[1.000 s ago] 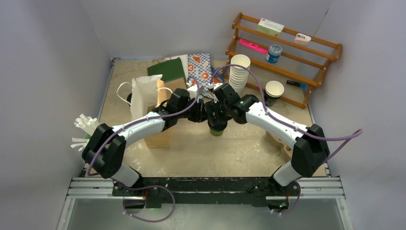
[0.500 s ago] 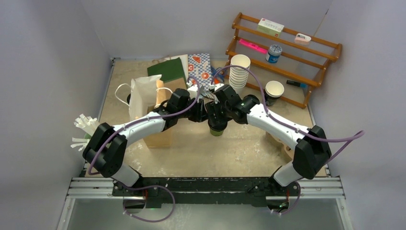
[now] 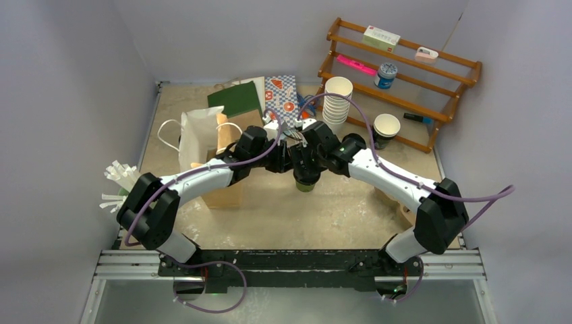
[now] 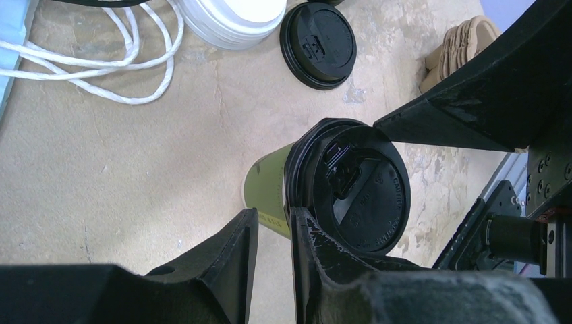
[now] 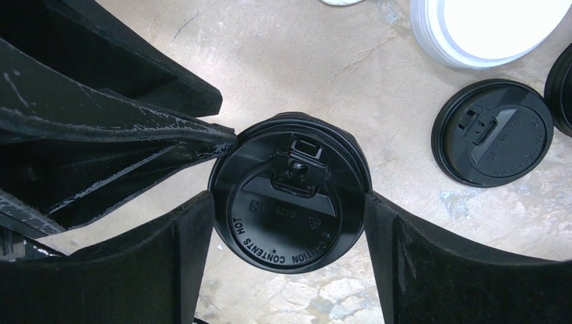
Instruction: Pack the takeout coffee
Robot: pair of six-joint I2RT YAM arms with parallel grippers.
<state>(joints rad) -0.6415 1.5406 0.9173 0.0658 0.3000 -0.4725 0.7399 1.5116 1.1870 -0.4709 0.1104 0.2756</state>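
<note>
A green paper takeout coffee cup [image 3: 305,183] with a black lid [image 5: 290,196] stands mid-table under both wrists. My right gripper [image 5: 290,226] reaches down over it, and its two fingers press on opposite sides of the lid's rim. From the left comes my left gripper [image 4: 272,219], its jaws a narrow gap apart with only table and the cup's green wall [image 4: 266,182] seen through the gap. One of its fingers [image 4: 305,236] rests against the lid's edge [image 4: 351,185].
A loose black lid [image 5: 492,131] and a round white stack [image 5: 485,27] lie just behind the cup. A white bag [image 3: 199,135] and a brown bag [image 3: 224,192] stand at left. A stack of white cups [image 3: 337,101], a dark lidless cup [image 3: 386,128] and a wooden rack [image 3: 405,74] stand behind.
Almost nothing. Both wrists have stayed in place, and the white bag's handle has swung a little to the left. The jaws stand as before.
</note>
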